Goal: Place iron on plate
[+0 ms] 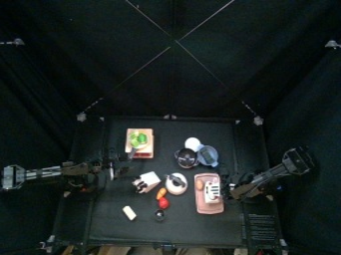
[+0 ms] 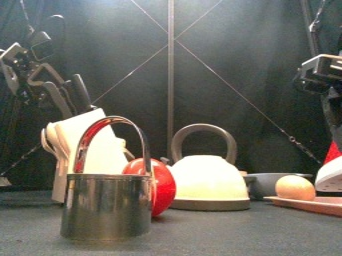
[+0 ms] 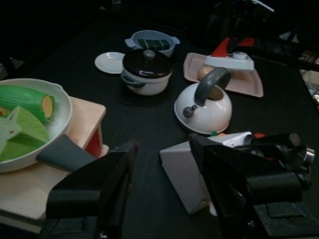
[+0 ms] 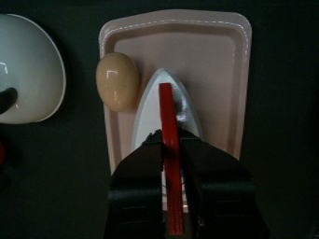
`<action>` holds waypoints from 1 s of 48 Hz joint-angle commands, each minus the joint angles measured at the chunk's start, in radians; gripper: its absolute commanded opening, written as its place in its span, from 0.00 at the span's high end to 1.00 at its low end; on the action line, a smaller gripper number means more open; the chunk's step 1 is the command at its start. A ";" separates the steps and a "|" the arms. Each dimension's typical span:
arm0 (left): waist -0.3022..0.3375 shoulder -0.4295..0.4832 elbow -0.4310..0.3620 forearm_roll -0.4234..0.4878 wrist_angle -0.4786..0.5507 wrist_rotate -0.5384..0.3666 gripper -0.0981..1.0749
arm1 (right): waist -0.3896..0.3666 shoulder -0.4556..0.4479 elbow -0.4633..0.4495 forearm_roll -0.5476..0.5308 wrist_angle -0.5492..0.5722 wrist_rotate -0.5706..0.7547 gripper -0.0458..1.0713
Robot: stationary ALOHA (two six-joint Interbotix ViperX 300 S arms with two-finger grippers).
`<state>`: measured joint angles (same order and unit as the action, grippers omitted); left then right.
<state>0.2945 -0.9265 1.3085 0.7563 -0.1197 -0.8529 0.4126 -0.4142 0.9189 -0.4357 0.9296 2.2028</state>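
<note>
While clamped in right tool (image 4: 174, 173), iron (image 4: 173, 112) hangs above plate (image 4: 212, 56).

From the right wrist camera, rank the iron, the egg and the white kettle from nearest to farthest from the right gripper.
1. The iron: gripped between the jaws of the right gripper, held above the pink plate.
2. The egg: on the plate's edge, just beside the iron's tip.
3. The white kettle: off the plate, beyond the egg.

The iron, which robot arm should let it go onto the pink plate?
The right. Its gripper already grips the iron directly over the plate. The left gripper sits far off, open, holding nothing.
</note>
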 commanded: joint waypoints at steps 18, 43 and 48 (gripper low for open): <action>0.002 0.003 -0.017 0.002 -0.003 0.000 0.18 | -0.012 -0.018 -0.009 -0.005 0.002 0.002 0.45; 0.002 0.003 -0.017 0.002 -0.003 0.000 0.18 | -0.017 -0.018 -0.012 -0.002 -0.020 0.002 0.38; 0.000 0.003 -0.018 0.002 -0.003 0.000 0.18 | -0.017 -0.018 -0.011 -0.003 -0.021 0.002 0.38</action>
<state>0.2945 -0.9250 1.3085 0.7563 -0.1197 -0.8529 0.3973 -0.4172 0.9189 -0.4357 0.9112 2.2043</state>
